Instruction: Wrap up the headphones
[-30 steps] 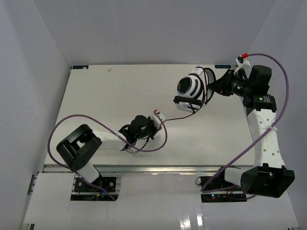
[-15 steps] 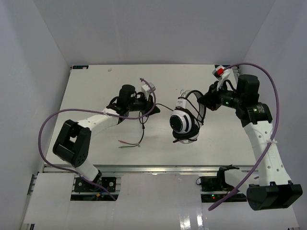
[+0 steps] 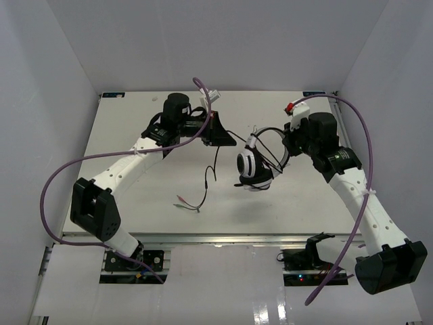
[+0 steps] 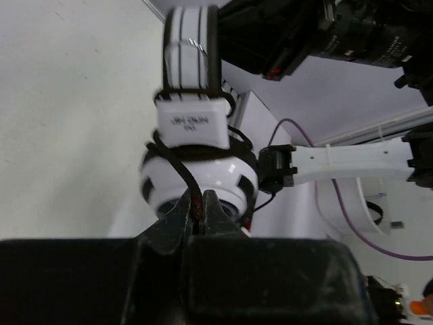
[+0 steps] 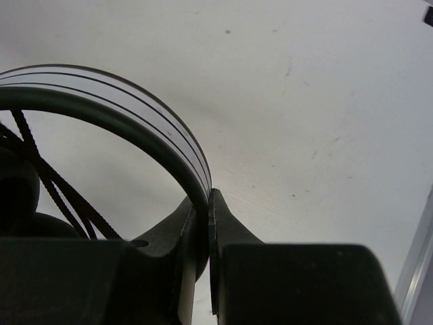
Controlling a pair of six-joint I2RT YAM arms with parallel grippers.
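Note:
The white-and-black headphones (image 3: 252,169) hang above the middle of the table, several turns of thin black cable (image 3: 215,166) wound round them. My right gripper (image 3: 289,143) is shut on the headband (image 5: 135,108), which its jaws (image 5: 208,196) pinch from both sides. Left of the headphones (image 4: 196,156), my left gripper (image 3: 224,139) is shut on the cable (image 4: 177,162), which runs across from its jaws (image 4: 197,198) to the headphones. The loose end droops to the table and ends in coloured plugs (image 3: 180,202).
The white table (image 3: 135,176) is walled by grey panels at the back and both sides. Purple arm cables (image 3: 61,183) loop beside each arm. A metal rail (image 3: 216,238) runs along the near edge.
My left arm rose from low over the table, pulling the cable up and round. My right arm lowered the headphones a little, turning them.

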